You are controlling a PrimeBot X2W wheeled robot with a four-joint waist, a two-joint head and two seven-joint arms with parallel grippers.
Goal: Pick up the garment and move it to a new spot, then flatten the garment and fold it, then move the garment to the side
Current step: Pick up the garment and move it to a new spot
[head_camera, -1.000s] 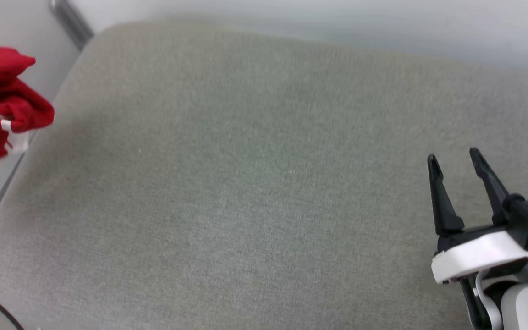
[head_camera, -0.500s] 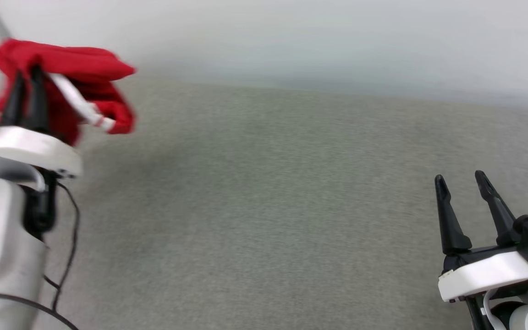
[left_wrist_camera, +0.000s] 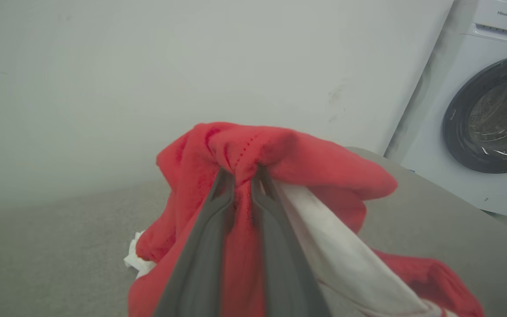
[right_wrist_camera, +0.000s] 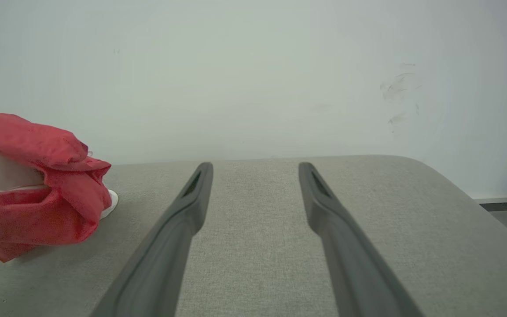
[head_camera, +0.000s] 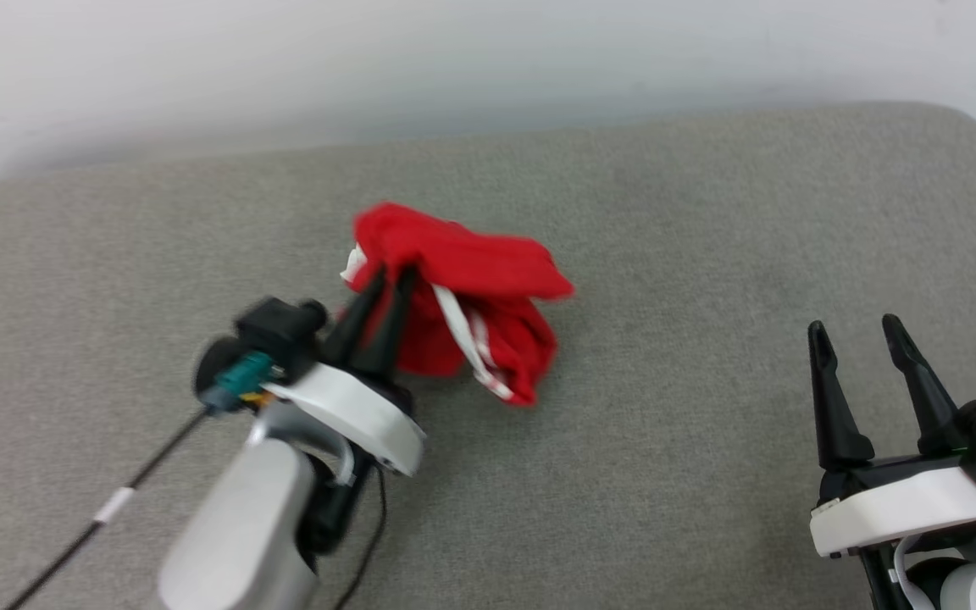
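Over the middle of the grey pad (head_camera: 666, 212) is where the garment (head_camera: 463, 296) is now. A second ago it hung out past the pad's left edge, and the head camera has swung round since, so the whole view shifted too. It's a soft red bundle, bunched and droopy, with a white strip and red-striped trim trailing down. Can't tell if its low end touches the pad's woven fabric. The left gripper (head_camera: 393, 273) has its fingers pinched nearly together on a red fold at the top of the bundle. Its pale forearm slants up from the lower left. The right gripper (head_camera: 854, 329) sits at the lower right, same as before, jaws spread wide with nothing between them, pointing at the wall (right_wrist_camera: 253, 66).
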